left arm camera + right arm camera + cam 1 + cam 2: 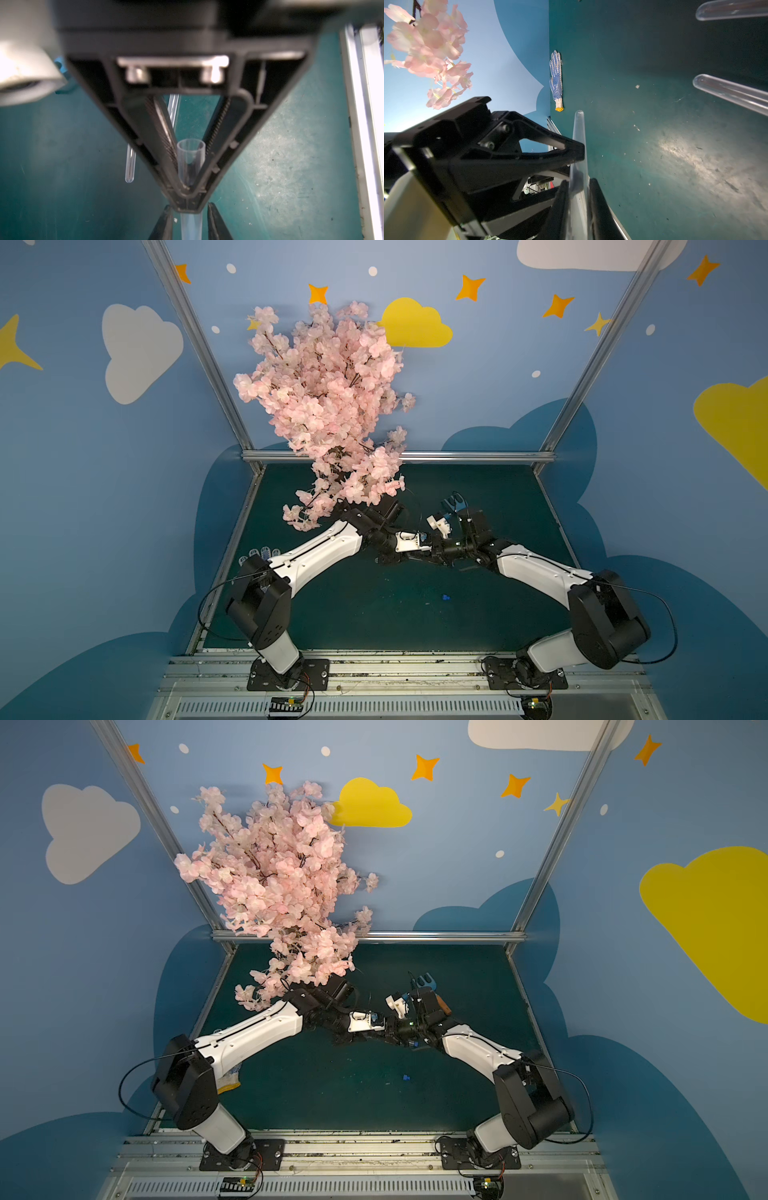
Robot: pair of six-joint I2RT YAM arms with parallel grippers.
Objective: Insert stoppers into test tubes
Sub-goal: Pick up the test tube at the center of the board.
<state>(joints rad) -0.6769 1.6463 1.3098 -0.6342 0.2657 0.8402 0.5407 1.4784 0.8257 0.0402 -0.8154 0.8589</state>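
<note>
In both top views the white-and-black left arm (316, 551) and right arm (536, 572) meet at mid-frame over the dark green mat (374, 626). A small bright blue plastic stopper (446, 597) lies alone at lower centre. In the left wrist view the left gripper (188, 220) stands narrowly parted around a slim clear test tube (191, 162), with thin gaps showing, while the right gripper (188, 199) pinches that tube just short of its open mouth. In the right wrist view two more clear tubes (733, 93) lie on the mat at the right edge.
</note>
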